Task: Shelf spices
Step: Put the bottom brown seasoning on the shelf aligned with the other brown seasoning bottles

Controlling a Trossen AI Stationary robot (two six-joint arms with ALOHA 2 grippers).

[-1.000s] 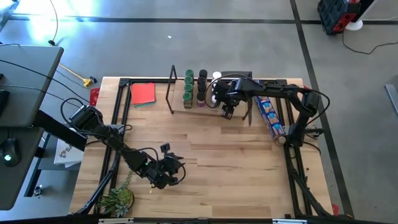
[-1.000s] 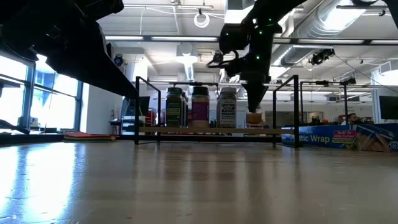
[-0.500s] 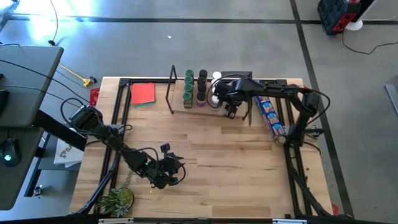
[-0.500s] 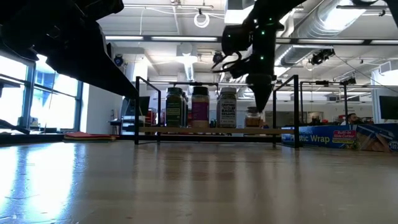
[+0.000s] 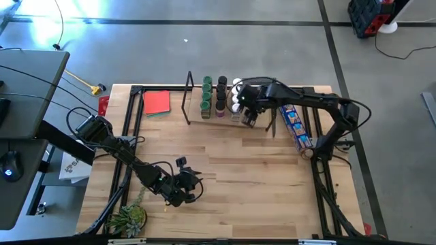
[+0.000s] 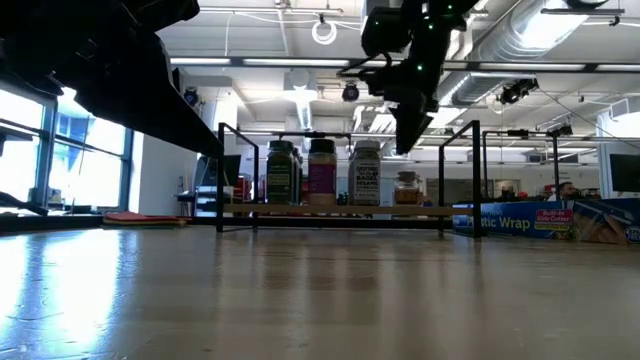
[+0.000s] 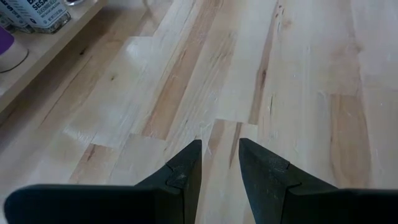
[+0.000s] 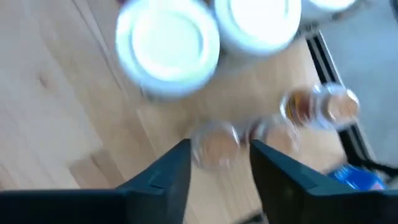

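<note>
The shelf (image 6: 300, 209) stands at the table's far middle, with upright spice jars on its board in rows by lid: green (image 5: 206, 92), black (image 5: 221, 92) and white (image 5: 236, 95). A small clear-lidded jar (image 6: 407, 188) stands at the row's right end. My right gripper (image 6: 408, 140) hangs open above that jar, clear of it. In the right wrist view the jar (image 8: 214, 148) shows blurred below the gap between the fingers. My left gripper (image 5: 193, 185) waits near the table's front left, fingers (image 7: 193, 158) slightly apart over bare wood.
A long blue packet (image 5: 294, 126) lies right of the shelf. A flat red square (image 5: 157, 102) lies left of the shelf, and a small plant (image 5: 129, 219) stands at the near left corner. A second clear-lidded jar (image 8: 320, 106) stands close to the small one.
My right gripper has risen from around the small clear-lidded jar and now hangs above the shelf. The jar stays upright on the board.
</note>
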